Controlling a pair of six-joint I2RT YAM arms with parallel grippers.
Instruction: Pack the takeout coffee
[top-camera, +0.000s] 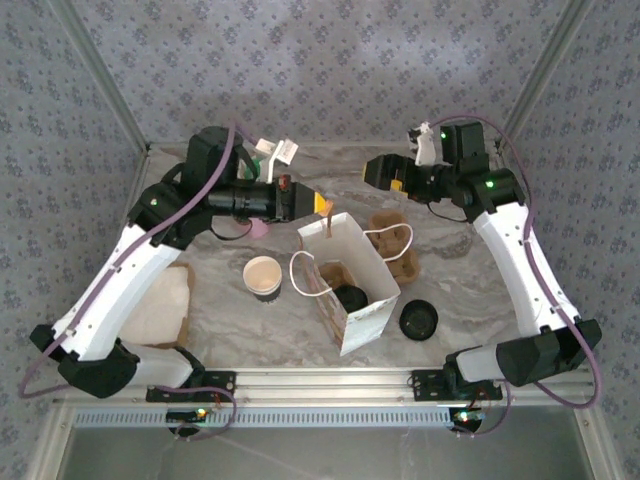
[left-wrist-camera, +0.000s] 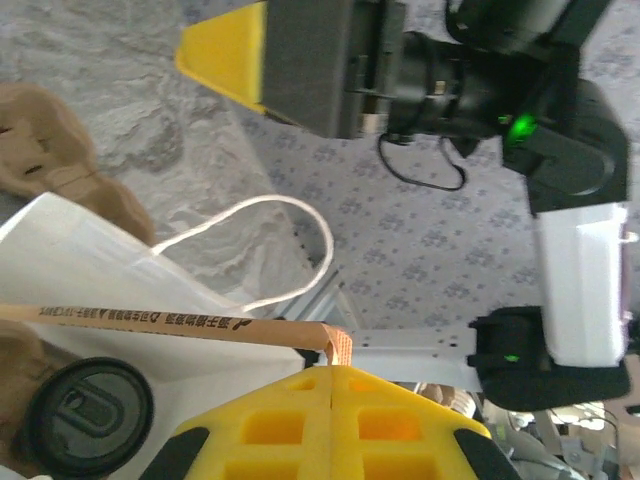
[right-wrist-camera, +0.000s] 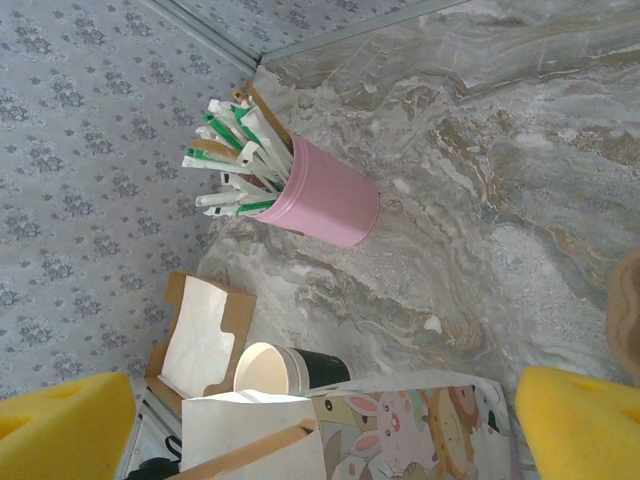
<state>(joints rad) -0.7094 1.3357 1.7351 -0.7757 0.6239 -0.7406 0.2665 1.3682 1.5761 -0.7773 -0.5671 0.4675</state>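
Currently the left hand (left-wrist-camera: 332, 372) is clenched on one end of a brown paper-wrapped stick (left-wrist-camera: 150, 318), its yellow fingers pressed together around it. It hangs over the open mouth of the white paper bag (top-camera: 365, 315), and the stick reaches out from the fingers across the bag's top. The right hand (right-wrist-camera: 325, 405) is released, its two yellow fingers wide apart with nothing between them. It hovers over the far part of the surface (top-camera: 220, 320), beyond the bag and apart from the left hand.

The paper cup (top-camera: 263, 277) stands upright and uncovered on the surface, just left of the bag and not touching it. It is cream-white inside, and its outer wall looks dark in the right wrist view. A round black lid (top-camera: 418, 320) lies flat on the surface on the bag's other side, well apart from the cup. The bag stands upright between them. Something brown and a round black thing lie inside it; I cannot tell what they are. A brown moulded carrier (top-camera: 393, 243) sits just beyond the bag, to its right. A pink cup (right-wrist-camera: 325, 205) of straws and sticks stands farther back than the paper cup
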